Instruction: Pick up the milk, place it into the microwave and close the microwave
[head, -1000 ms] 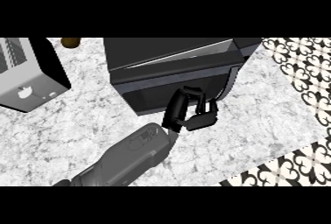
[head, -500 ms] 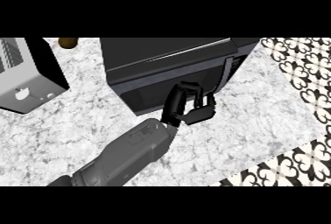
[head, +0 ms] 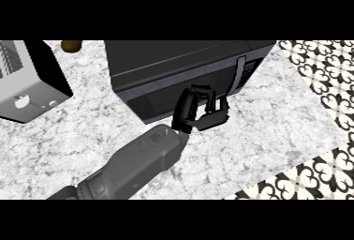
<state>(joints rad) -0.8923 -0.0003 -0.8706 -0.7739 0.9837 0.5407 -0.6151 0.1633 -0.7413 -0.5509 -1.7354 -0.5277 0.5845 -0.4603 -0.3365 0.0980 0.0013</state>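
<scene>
The dark microwave (head: 180,65) stands at the back middle of the marble counter (head: 276,126). Its door looks shut, with the grey handle (head: 240,74) at the right end of the front. My left hand (head: 197,110) comes in from the lower left and rests against the lower front of the door, a little left of the handle. Its fingers are loosely bent and hold nothing. I see no milk; the dark door hides the microwave's inside. My right hand does not show.
A grey box-shaped appliance (head: 31,89) stands at the left edge. A small brown object (head: 71,45) lies behind it at the back. The counter ends at the right, where patterned black-and-white floor (head: 325,75) shows.
My left hand has edged slightly up against the microwave's front. The microwave's door has swung from slightly open to shut.
</scene>
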